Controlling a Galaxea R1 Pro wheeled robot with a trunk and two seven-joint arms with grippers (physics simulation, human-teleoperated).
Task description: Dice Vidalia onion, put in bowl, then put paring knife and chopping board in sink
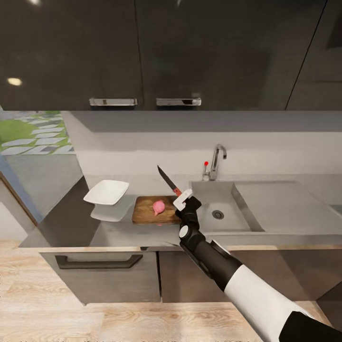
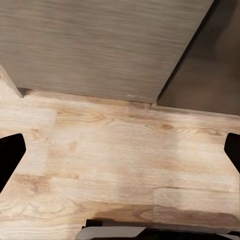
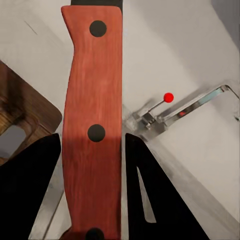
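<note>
The pink Vidalia onion [image 1: 158,207] rests whole on the brown chopping board [image 1: 145,211], which lies on the grey countertop [image 1: 118,232] just left of the sink [image 1: 211,223]. My right gripper [image 1: 182,197] is shut on the paring knife [image 1: 168,181] by its red handle [image 3: 92,125], held above the board's right edge with the dark blade pointing up and back-left over the onion. The white bowl [image 1: 106,192] stands on the counter left of the board. My left gripper [image 2: 120,155] is open, its fingertips [image 2: 10,155] spread wide over the wooden floor.
The chrome faucet [image 1: 216,162] with its red knob [image 3: 168,97] stands behind the basin; the flat drainboard [image 1: 285,209] extends right. Dark upper cabinets [image 1: 142,52] hang above. Below the counter are drawer fronts [image 1: 99,280] and wood flooring [image 2: 125,165].
</note>
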